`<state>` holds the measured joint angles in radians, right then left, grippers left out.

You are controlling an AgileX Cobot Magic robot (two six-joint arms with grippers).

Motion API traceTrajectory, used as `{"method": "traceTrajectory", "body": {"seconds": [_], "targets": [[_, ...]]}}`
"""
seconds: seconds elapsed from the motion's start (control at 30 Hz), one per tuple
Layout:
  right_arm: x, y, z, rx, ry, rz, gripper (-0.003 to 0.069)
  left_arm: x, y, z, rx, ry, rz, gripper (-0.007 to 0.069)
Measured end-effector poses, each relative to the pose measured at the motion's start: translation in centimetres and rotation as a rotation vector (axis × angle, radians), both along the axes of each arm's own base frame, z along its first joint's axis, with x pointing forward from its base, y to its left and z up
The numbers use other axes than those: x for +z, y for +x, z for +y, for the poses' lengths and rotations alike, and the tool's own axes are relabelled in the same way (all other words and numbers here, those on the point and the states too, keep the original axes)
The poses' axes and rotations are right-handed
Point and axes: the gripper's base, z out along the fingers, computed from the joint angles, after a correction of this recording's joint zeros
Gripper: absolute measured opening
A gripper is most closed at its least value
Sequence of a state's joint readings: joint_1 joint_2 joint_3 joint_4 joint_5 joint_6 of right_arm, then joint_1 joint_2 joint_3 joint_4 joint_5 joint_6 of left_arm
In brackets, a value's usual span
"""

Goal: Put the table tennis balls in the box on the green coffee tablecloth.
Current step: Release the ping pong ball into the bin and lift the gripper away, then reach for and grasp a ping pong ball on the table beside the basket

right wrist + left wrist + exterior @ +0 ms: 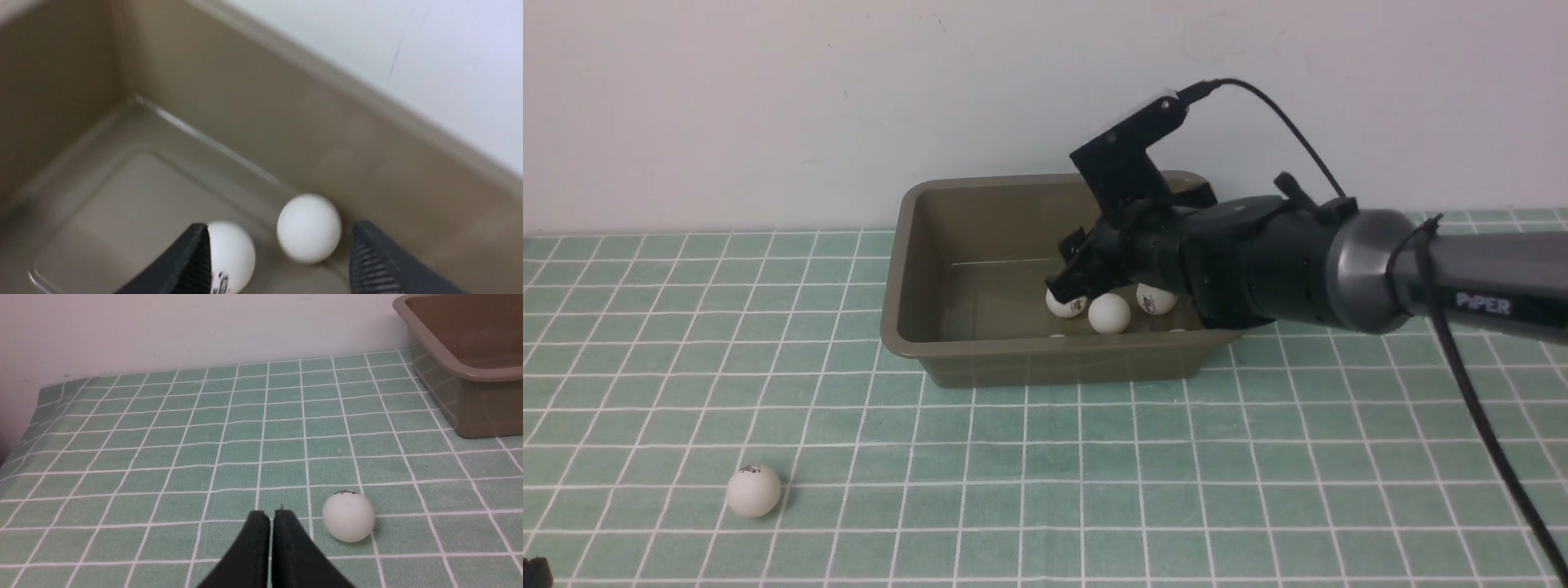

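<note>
The olive-brown box stands on the green coffee tablecloth against the wall. Three table tennis balls show on its floor near the front right, and slivers of others peek over the front rim. My right gripper reaches down into the box. In its wrist view the right gripper is open, with a loose ball between the fingers, held by neither, and a logo ball beside one finger. One ball lies on the cloth at the front left. My left gripper is shut and empty well short of that ball.
A white wall runs close behind the box. The cloth's left edge drops off in the left wrist view, where a corner of the box also shows. The right arm's black cable hangs over the cloth at the right.
</note>
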<state>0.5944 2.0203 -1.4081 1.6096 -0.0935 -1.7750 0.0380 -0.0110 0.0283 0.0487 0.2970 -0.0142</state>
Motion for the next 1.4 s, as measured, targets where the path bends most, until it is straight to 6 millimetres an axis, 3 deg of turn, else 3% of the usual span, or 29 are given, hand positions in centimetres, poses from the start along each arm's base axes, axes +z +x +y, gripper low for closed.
{"method": "traceTrajectory", "body": {"seconds": [0.17, 0.3, 0.4, 0.53, 0.57, 0.67, 0.73, 0.8, 0.87, 1.03, 1.07, 1.1, 1.2, 1.4], "targets": [[4.4, -0.8, -0.6, -0.006, 0.051, -0.08, 0.0312, 0.5, 0.1, -0.3, 0.013, -0.239, -0.062, -0.0004], [9.8, -2.2, -2.2, -0.068, 0.112, -0.185, 0.0135, 1.2, 0.2, -0.6, 0.032, -0.595, -0.142, -0.0004], [14.7, -4.2, -4.4, -0.168, 0.186, -0.265, 0.0016, 1.5, 0.2, -0.6, 0.038, -0.725, -0.172, -0.0004], [18.9, -7.1, -7.7, -0.289, 0.143, -0.352, -0.0012, 1.8, 0.2, -0.6, 0.042, -0.818, -0.198, -0.0004], [18.9, -7.1, -7.7, -0.289, 0.143, -0.352, -0.0012, 1.8, 0.2, -0.6, 0.042, -0.819, -0.198, -0.0004], [20.8, -12.0, -11.5, -0.427, 0.02, -0.395, -0.0015, 2.2, 0.2, -0.4, 0.05, -0.864, -0.259, -0.0004], [20.6, -13.9, -12.8, -0.477, -0.029, -0.388, -0.0015, 2.6, 0.2, -0.2, 0.057, -0.904, -0.306, -0.0004], [19.9, -18.5, -16.0, -0.545, -0.053, -0.38, -0.0015, 3.4, 0.1, 0.2, 0.064, -0.918, -0.384, -0.0004], [19.3, -20.6, -17.7, -0.576, -0.046, -0.376, -0.0015, 4.0, 0.0, 0.1, 0.05, -0.874, -0.394, -0.0004], [16.5, -26.4, -23.0, -0.638, 0.061, -0.399, -0.0016, 7.5, -0.2, -0.8, -0.019, -0.589, -0.245, -0.0004], [15.2, -28.6, -25.1, -0.655, 0.127, -0.422, -0.0016, 8.2, 0.2, -0.9, -0.022, -0.531, -0.166, -0.0004], [14.6, -29.1, -25.5, -0.66, 0.139, -0.424, -0.0016, 8.6, 0.2, -0.9, -0.025, -0.522, -0.163, -0.0004], [12.8, -32.5, -28.7, -0.696, 0.277, -0.487, -0.0016, 11.3, 2.3, -1.1, -0.047, -0.353, 0.061, -0.0004], [10.2, -36.6, -33.1, -0.816, 0.415, -0.561, -0.0016, 12.7, 7.9, -1.3, -0.103, -0.217, 0.429, -0.0003]]}}
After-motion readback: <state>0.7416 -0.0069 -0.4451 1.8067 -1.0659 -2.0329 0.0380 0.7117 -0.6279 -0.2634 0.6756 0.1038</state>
